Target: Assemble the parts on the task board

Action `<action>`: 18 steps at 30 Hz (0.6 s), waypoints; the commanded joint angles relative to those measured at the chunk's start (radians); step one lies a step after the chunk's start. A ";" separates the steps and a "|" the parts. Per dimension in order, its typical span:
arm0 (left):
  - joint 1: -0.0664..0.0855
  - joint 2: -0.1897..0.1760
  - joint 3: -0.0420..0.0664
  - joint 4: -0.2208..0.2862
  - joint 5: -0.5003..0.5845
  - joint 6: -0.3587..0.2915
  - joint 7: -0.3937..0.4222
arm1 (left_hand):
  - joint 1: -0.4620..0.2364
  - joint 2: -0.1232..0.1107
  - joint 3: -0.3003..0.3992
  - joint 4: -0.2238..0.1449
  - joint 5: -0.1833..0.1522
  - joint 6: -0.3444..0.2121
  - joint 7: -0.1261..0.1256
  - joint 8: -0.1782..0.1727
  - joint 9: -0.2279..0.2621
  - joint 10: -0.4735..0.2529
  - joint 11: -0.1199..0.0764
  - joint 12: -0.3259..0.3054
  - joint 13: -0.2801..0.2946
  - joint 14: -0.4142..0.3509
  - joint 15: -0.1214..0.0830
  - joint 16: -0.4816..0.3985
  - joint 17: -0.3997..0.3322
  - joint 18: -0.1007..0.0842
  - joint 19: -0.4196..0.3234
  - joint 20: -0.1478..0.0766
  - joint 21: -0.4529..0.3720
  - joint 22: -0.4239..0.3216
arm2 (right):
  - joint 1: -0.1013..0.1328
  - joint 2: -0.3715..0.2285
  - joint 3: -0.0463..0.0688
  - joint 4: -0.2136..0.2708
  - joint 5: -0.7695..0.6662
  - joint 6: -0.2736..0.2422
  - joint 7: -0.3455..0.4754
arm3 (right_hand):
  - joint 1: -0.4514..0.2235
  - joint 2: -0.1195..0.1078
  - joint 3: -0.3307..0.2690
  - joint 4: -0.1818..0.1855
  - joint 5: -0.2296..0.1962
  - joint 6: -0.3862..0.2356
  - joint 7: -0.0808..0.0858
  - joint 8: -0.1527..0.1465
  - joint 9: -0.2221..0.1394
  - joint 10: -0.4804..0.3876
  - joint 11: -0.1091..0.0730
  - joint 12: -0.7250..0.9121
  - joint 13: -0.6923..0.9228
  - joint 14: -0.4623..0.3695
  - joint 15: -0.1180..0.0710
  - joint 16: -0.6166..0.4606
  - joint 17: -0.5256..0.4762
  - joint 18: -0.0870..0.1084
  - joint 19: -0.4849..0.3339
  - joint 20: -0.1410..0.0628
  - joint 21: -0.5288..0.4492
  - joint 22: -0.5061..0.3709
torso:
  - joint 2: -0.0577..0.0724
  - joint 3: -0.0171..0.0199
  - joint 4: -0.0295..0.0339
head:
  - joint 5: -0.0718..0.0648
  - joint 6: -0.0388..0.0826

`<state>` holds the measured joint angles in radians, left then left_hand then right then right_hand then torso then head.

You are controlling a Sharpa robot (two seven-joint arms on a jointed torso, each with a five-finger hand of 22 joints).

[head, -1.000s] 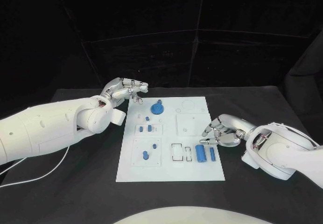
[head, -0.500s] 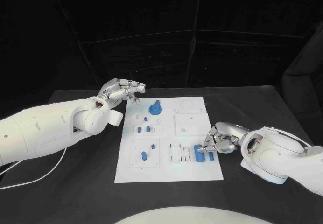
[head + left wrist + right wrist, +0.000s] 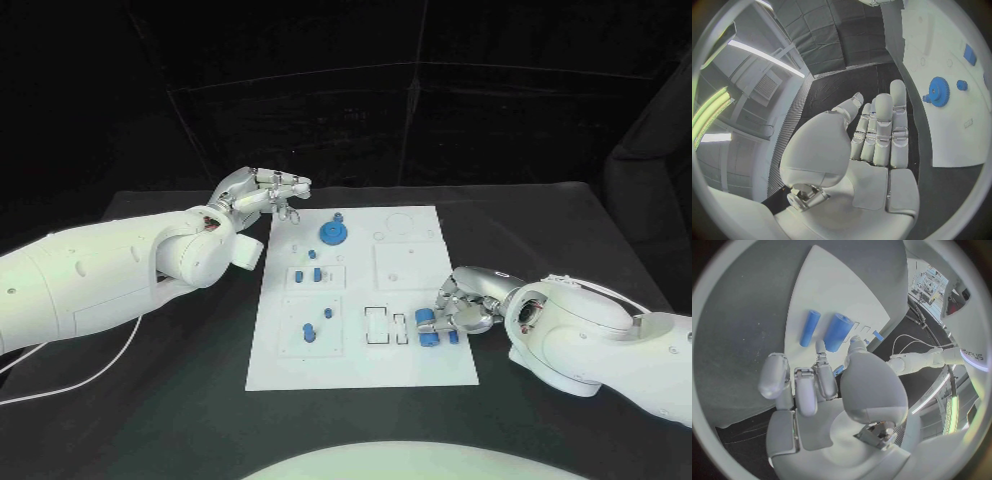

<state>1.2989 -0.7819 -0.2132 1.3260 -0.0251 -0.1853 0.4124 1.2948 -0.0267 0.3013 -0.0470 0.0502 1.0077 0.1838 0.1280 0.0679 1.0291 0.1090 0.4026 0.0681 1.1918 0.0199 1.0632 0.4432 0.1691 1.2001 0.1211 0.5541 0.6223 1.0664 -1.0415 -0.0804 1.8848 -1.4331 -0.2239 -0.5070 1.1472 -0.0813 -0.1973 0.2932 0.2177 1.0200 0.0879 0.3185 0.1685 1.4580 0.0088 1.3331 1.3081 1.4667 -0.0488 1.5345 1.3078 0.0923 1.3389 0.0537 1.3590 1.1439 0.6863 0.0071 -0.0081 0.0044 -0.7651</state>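
Left robot hand (image 3: pixel 268 192) raised, fingers slightly bent and close together, right robot hand (image 3: pixel 464 302) low, fingers curled downward

Black table (image 3: pixel 577 250) under the board; white cable (image 3: pixel 87 372) trailing across its left side

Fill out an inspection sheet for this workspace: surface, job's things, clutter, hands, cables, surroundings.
Surface: black table, covered in dark cloth.
Job's things: white task board in the middle of the table; blue gear at its far end; small blue pieces on its left side; thick blue cylinder and thin blue cylinder lying side by side near its right edge.
Clutter: nothing seen.
Hands: left hand off the board's far left corner, holding nothing; right hand at the two cylinders, grasp unclear.
Cables: white cable on the table under the left arm.
Surroundings: black curtain backdrop.
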 commanded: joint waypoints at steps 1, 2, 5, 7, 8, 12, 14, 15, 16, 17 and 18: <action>0.001 -0.001 0.001 0.002 0.003 0.010 0.004 | -0.001 0.005 -0.002 0.006 -0.001 -0.010 0.000 0.006 0.001 -0.008 -0.002 0.003 0.001 -0.006 0.004 0.005 -0.001 0.013 0.008 0.001 -0.005 -0.002 | -0.002 0.014 0.000 -0.008 -0.024 0.020 -0.020 | 0.000 -0.004 0.013 0.000 0.006 0.000 0.000 0.004 0.004 0.009 0.001 0.008 0.026 0.089 -0.007 0.006 0.189 -0.008 0.008 0.002 0.005 0.002 | 0.000 0.0002 -0.0005 | 0.002 -0.001; 0.001 -0.001 0.001 0.002 0.003 0.010 0.004 | -0.001 0.005 -0.002 0.006 -0.001 -0.010 0.000 0.006 0.001 -0.008 -0.002 0.003 0.001 -0.006 0.004 0.005 -0.001 0.013 0.008 0.001 -0.005 -0.002 | -0.003 0.017 0.000 -0.010 -0.024 0.021 -0.020 | 0.005 -0.003 0.016 -0.001 0.008 0.000 0.000 0.005 0.006 0.009 0.001 0.009 0.028 0.089 -0.007 0.006 0.189 -0.008 0.008 0.002 0.005 0.003 | 0.000 -0.0001 -0.0008 | 0.002 -0.002; 0.001 -0.002 0.000 0.002 0.003 0.009 0.005 | -0.001 0.005 -0.002 0.006 -0.001 -0.010 0.000 0.006 0.001 -0.008 -0.002 0.003 0.001 -0.006 0.004 0.005 -0.001 0.013 0.008 0.001 -0.005 -0.002 | -0.006 0.031 0.000 -0.020 -0.028 0.027 -0.021 | 0.034 0.009 0.026 -0.004 0.018 -0.003 0.001 0.008 0.013 0.008 0.001 0.012 0.034 0.089 -0.006 0.006 0.190 -0.008 0.008 0.002 0.006 0.005 | -0.001 -0.0012 -0.0009 | 0.000 -0.002; 0.001 -0.002 0.000 0.003 0.003 0.010 0.005 | -0.001 0.005 -0.002 0.006 -0.001 -0.010 0.000 0.006 0.001 -0.008 -0.002 0.003 0.001 -0.006 0.004 0.005 -0.001 0.013 0.008 0.001 -0.005 -0.002 | -0.008 0.037 0.000 -0.024 -0.033 0.030 -0.023 | 0.071 0.019 0.034 -0.014 0.029 -0.004 0.000 0.010 0.018 0.008 0.001 0.014 0.040 0.089 -0.007 0.006 0.191 -0.008 0.008 0.002 0.007 0.006 | 0.000 -0.0014 -0.0002 | 0.000 -0.002; 0.001 -0.002 0.000 0.003 0.003 0.010 0.005 | -0.001 0.005 -0.002 0.006 -0.001 -0.010 0.000 0.006 0.001 -0.008 -0.002 0.003 0.001 -0.006 0.004 0.005 -0.001 0.013 0.008 0.001 -0.005 -0.002 | -0.010 0.040 0.000 -0.025 -0.035 0.030 -0.025 | 0.086 0.022 0.036 -0.018 0.033 -0.005 0.001 0.011 0.019 0.007 0.001 0.014 0.041 0.089 -0.006 0.006 0.190 -0.008 0.008 0.002 0.007 0.006 | 0.000 -0.0014 0.0006 | 0.000 -0.003; 0.001 -0.003 0.000 0.004 0.003 0.011 0.006 | 0.000 0.005 -0.002 0.006 -0.001 -0.010 -0.001 0.007 0.001 -0.008 -0.002 0.003 0.001 -0.006 0.004 0.005 -0.001 0.013 0.008 0.001 -0.005 -0.002 | -0.017 0.047 0.000 -0.031 -0.048 0.032 -0.029 | 0.139 0.039 0.043 -0.040 0.069 -0.005 0.001 0.013 0.026 0.005 0.001 0.011 0.043 0.089 -0.006 0.006 0.191 -0.008 0.008 0.002 0.007 0.007 | -0.001 -0.0019 0.0004 | 0.000 -0.004; 0.001 -0.004 0.000 0.004 0.003 0.012 0.006 | 0.000 0.006 -0.001 0.006 -0.001 -0.009 -0.001 0.008 0.001 -0.008 -0.002 0.004 0.002 -0.007 0.004 0.005 -0.002 0.013 0.008 0.001 -0.005 -0.002 | -0.019 0.049 0.000 -0.032 -0.052 0.032 -0.030 | 0.155 0.045 0.044 -0.048 0.089 -0.005 0.002 0.014 0.029 0.005 0.001 0.011 0.045 0.089 -0.006 0.006 0.191 -0.008 0.008 0.002 0.007 0.007 | -0.001 -0.0024 0.0002 | 0.000 -0.005; 0.001 -0.004 0.000 0.004 0.003 0.012 0.006 | 0.000 0.006 -0.001 0.006 -0.001 -0.009 -0.001 0.008 0.001 -0.008 -0.002 0.004 0.002 -0.007 0.004 0.005 -0.002 0.013 0.008 0.001 -0.005 -0.002 | -0.019 0.049 0.000 -0.033 -0.054 0.032 -0.030 | 0.162 0.047 0.044 -0.052 0.099 -0.005 0.002 0.014 0.030 0.004 0.001 0.010 0.045 0.089 -0.006 0.006 0.191 -0.008 0.008 0.002 0.007 0.007 | -0.001 -0.0027 0.0001 | 0.000 -0.006; 0.001 -0.005 0.000 0.005 0.003 0.012 0.006 | 0.000 0.006 -0.001 0.006 -0.001 -0.009 -0.001 0.008 0.001 -0.008 -0.002 0.004 0.002 -0.007 0.004 0.005 -0.002 0.013 0.008 0.001 -0.005 -0.002 | -0.020 0.050 0.000 -0.033 -0.056 0.031 -0.030 | 0.170 0.050 0.045 -0.056 0.113 -0.005 0.002 0.014 0.031 0.004 0.001 0.009 0.045 0.089 -0.006 0.006 0.190 -0.008 0.008 0.002 0.007 0.008 | -0.001 -0.0027 0.0001 | 0.000 -0.006; 0.001 -0.005 0.000 0.005 0.003 0.013 0.006 | 0.000 0.006 -0.001 0.006 -0.001 -0.009 -0.001 0.009 0.001 -0.008 -0.002 0.004 0.002 -0.007 0.004 0.005 -0.002 0.013 0.009 0.001 -0.006 -0.002 | -0.021 0.050 0.000 -0.033 -0.057 0.029 -0.030 | 0.175 0.052 0.045 -0.059 0.121 -0.005 0.002 0.014 0.032 0.004 0.001 0.010 0.046 0.089 -0.006 0.006 0.191 -0.008 0.008 0.002 0.007 0.008 | -0.001 -0.0031 0.0005 | 0.001 -0.006; 0.001 -0.005 0.000 0.005 0.003 0.013 0.006 | 0.000 0.006 -0.001 0.006 -0.001 -0.009 -0.001 0.009 0.001 -0.008 -0.002 0.004 0.002 -0.007 0.004 0.005 -0.002 0.013 0.009 0.001 -0.006 -0.002 | -0.021 0.050 0.000 -0.033 -0.057 0.027 -0.029 | 0.180 0.054 0.045 -0.062 0.130 -0.005 0.002 0.014 0.032 0.004 0.001 0.009 0.047 0.089 -0.006 0.006 0.191 -0.008 0.008 0.002 0.007 0.008 | -0.001 -0.0031 0.0005 | 0.001 -0.006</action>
<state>1.2988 -0.7863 -0.2135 1.3284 -0.0251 -0.1840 0.4117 1.2948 -0.0267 0.3013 -0.0470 0.0502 1.0077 0.1838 0.1321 0.0679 1.0254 0.1053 0.4026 0.0680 1.1883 0.0235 1.0632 0.4423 0.1691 1.2001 0.1211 0.5541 0.6206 1.0522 -0.9904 -0.0740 1.8604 -1.4709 -0.2159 -0.5171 1.3115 -0.0364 -0.1512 0.2356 0.3442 1.0199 0.0881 0.3291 0.2003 1.4578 0.0090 1.3428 1.3079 1.4667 -0.0487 1.5344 1.3075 0.0926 1.3423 0.0573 1.3628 1.1512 0.6853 0.0046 -0.0081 0.0041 -0.7705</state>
